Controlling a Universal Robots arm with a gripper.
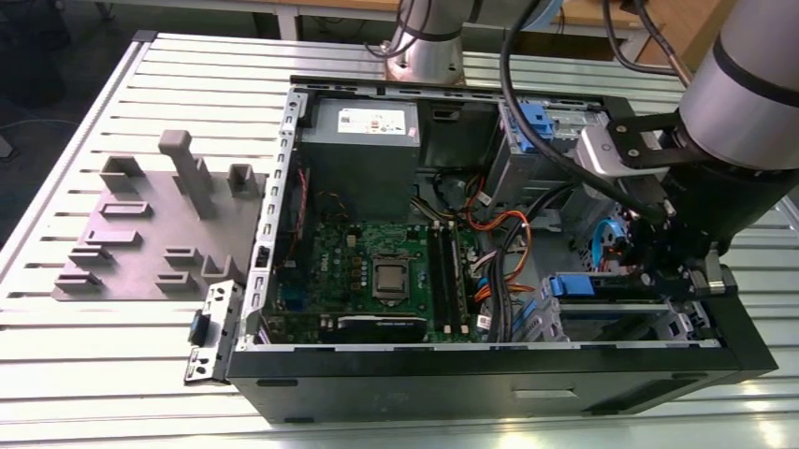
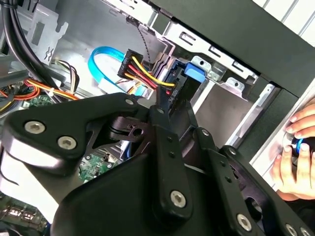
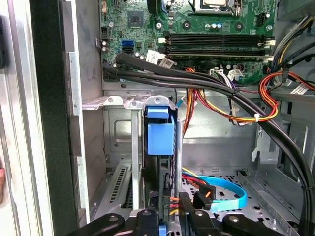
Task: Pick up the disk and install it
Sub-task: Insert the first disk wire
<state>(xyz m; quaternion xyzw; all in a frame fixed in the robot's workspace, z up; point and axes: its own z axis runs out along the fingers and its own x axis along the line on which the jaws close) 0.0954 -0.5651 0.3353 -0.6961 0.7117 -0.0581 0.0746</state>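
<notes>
My gripper (image 1: 649, 267) is reaching inside the open computer case (image 1: 500, 374), which is lying on the slatted metal surface (image 1: 75, 355). The disk (image 3: 160, 142) is sitting upright in the drive bay; whether I am gripping it, I cannot tell.

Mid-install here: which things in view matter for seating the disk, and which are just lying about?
In the job: disk, drive cage around it, gripper close to it.
Lying about: grey fixture plate, power supply, motherboard, person's hand by the case.
</notes>
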